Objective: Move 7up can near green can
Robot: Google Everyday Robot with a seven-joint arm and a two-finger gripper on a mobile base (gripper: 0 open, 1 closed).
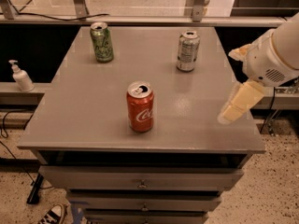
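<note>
The silver-grey 7up can stands upright at the back right of the grey table. The green can with a mottled pattern stands upright at the back left, well apart from it. My gripper hangs over the table's right edge, to the right of and in front of the 7up can. Its two cream fingers are spread apart and hold nothing.
A red cola can stands upright near the table's front middle. A white pump bottle sits on a ledge to the left. Drawers are below the tabletop, and a shoe lies on the floor.
</note>
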